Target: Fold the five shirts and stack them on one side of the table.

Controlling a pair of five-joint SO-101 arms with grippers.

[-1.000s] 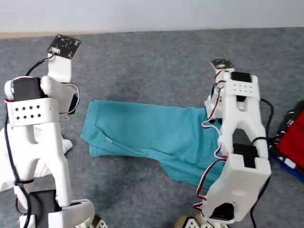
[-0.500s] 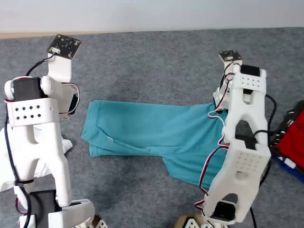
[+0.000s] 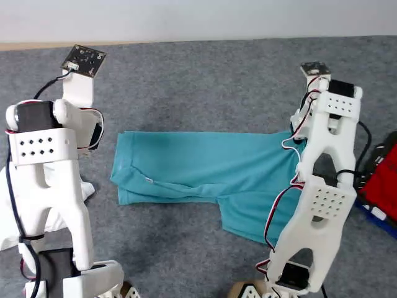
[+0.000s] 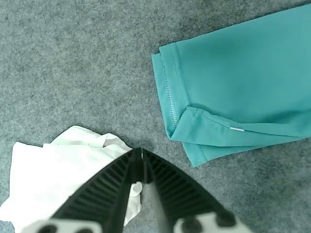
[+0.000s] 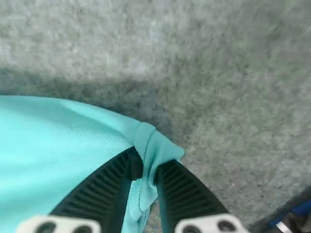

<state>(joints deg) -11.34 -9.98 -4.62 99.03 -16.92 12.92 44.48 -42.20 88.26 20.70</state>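
Right wrist view: right gripper (image 5: 147, 169), jaws clenched on a corner of the teal shirt (image 5: 58, 145), likely light, limp cloth best pinched at hems.

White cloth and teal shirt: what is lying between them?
Nothing. The left wrist view shows just a bare strip of grey mat between the white cloth and the teal shirt.

The table (image 3: 205, 74) is viewed from high above by a fixed camera. Both wrist cameras are pointed downward, close to the surface. The teal shirt (image 3: 205, 164) is shared by all three views.
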